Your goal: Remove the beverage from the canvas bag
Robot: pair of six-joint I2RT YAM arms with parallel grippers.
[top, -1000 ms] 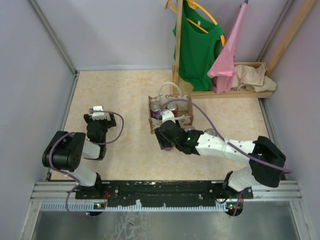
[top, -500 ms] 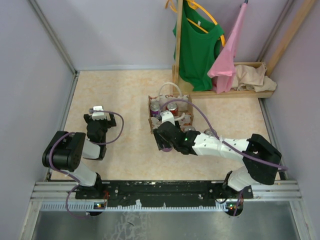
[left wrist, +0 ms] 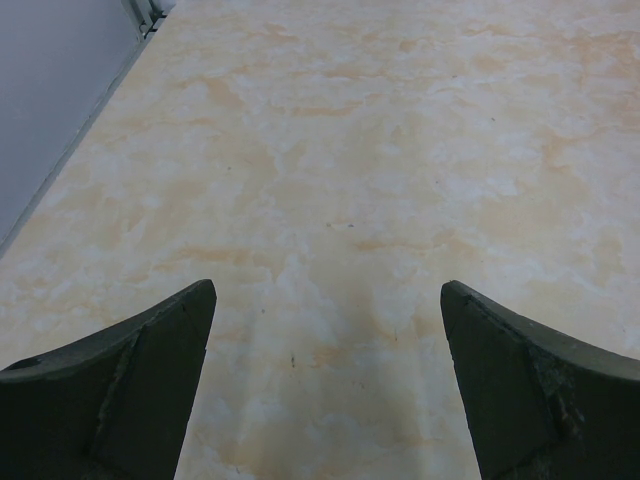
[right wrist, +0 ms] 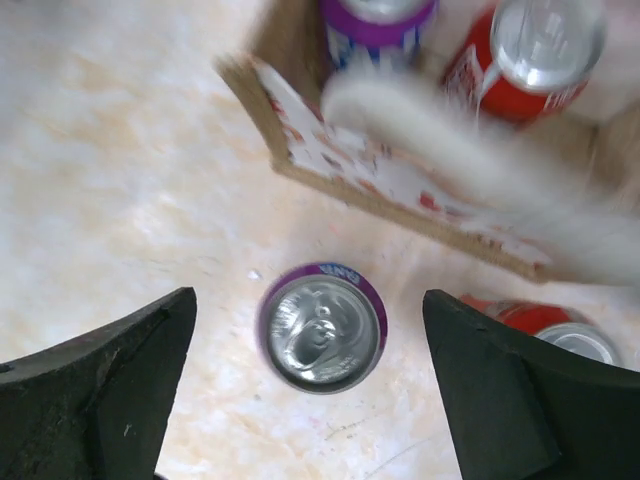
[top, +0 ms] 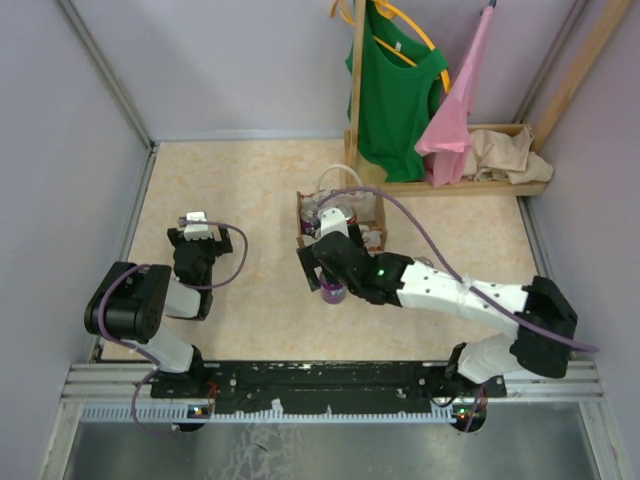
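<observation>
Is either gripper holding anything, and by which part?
Nothing is held. The right gripper stands open above the purple can, fingers clear of it; the left gripper is open too.

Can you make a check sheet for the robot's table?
Surface: marbled beige tabletop, no spills seen.
Job's things: cream floral canvas bag holds a purple can and a red can; second purple can and second red can stand outside.
Clutter: crumpled beige cloth on wooden rack.
Grippers: left gripper open over tabletop; right gripper open above second purple can, not touching.
Cables: purple cable arches over bag; second purple cable curls beside left gripper.
Surroundings: green shirt, pink garment hanging; pale walls.
</observation>
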